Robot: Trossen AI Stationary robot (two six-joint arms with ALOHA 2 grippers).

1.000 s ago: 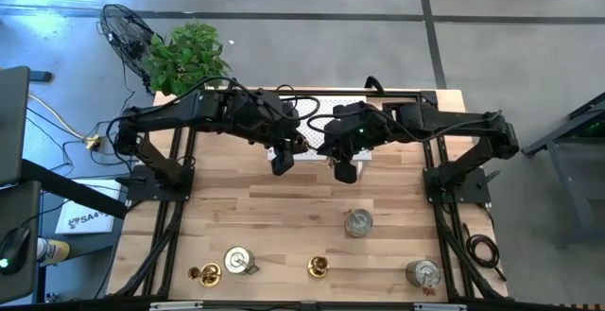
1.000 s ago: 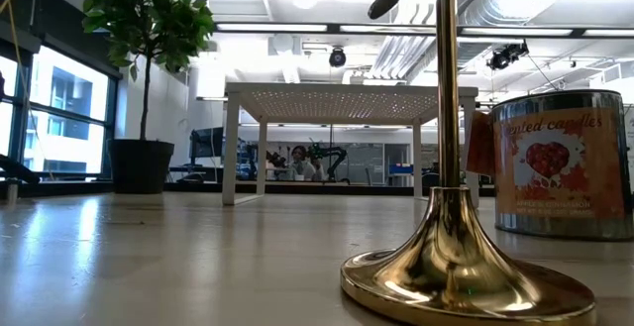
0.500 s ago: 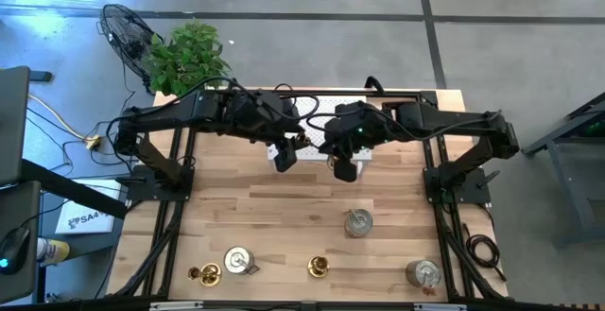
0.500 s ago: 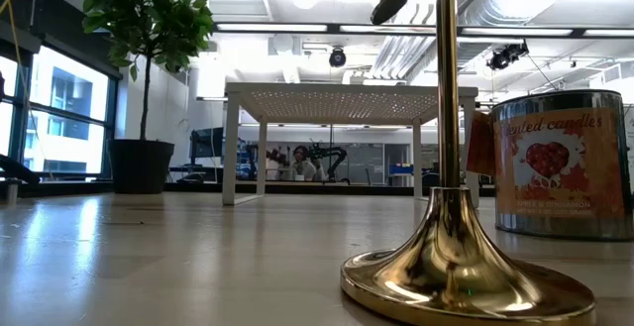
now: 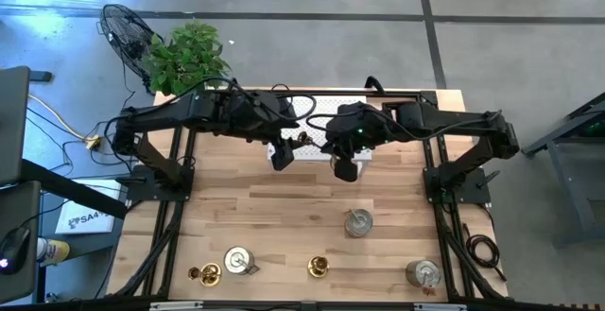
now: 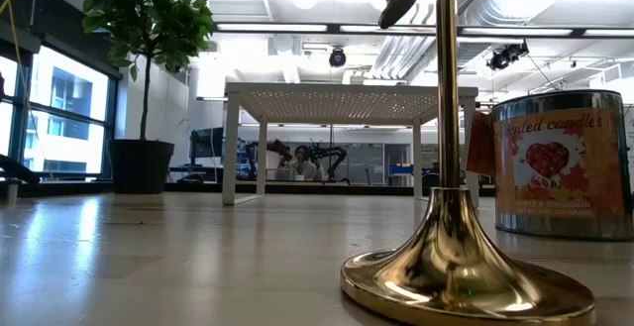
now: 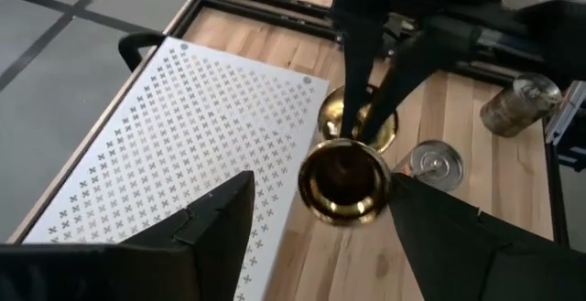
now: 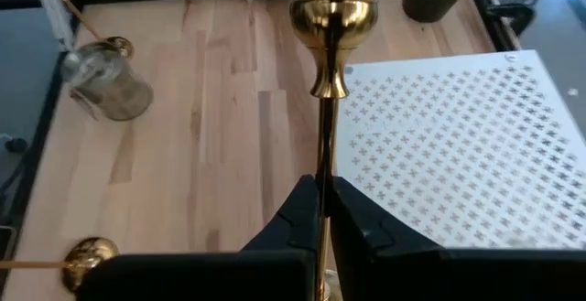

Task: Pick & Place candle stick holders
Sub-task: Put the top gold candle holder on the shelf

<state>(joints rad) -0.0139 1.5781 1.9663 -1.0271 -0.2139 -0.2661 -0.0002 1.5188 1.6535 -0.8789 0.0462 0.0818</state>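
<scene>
My right gripper (image 8: 322, 193) is shut on a gold candle stick holder (image 5: 302, 139), held in the air by the near edge of the white perforated stand (image 5: 326, 112). My left gripper (image 7: 322, 200) is open, and its fingers stand on either side of the holder's hollow gold end (image 7: 343, 182). I cannot tell whether they touch it. Two more gold holders (image 5: 206, 275) (image 5: 319, 267) and three silver cylinders (image 5: 238, 260) (image 5: 358, 222) (image 5: 423, 273) stand upright on the wooden table. My right gripper pinches the gold holder's slim stem (image 8: 322, 159) between its two fingers, below the knob and cup (image 8: 331, 8). The fingers (image 7: 359, 72) lie across the stem. The holder is lifted clear of the table and the stand.
The white stand (image 6: 347, 93) is raised on legs at the table's far middle. One gold holder's base (image 6: 466, 267) and a labelled tin (image 6: 560, 163) stand close to the low camera. A potted plant (image 5: 184, 56) stands past the far left corner. Bare wood lies mid-table.
My left gripper has drawn a little toward the far edge, opening wider around the held gold holder's end. In the low view the holder's end has shifted slightly. My right gripper has kept its hold.
</scene>
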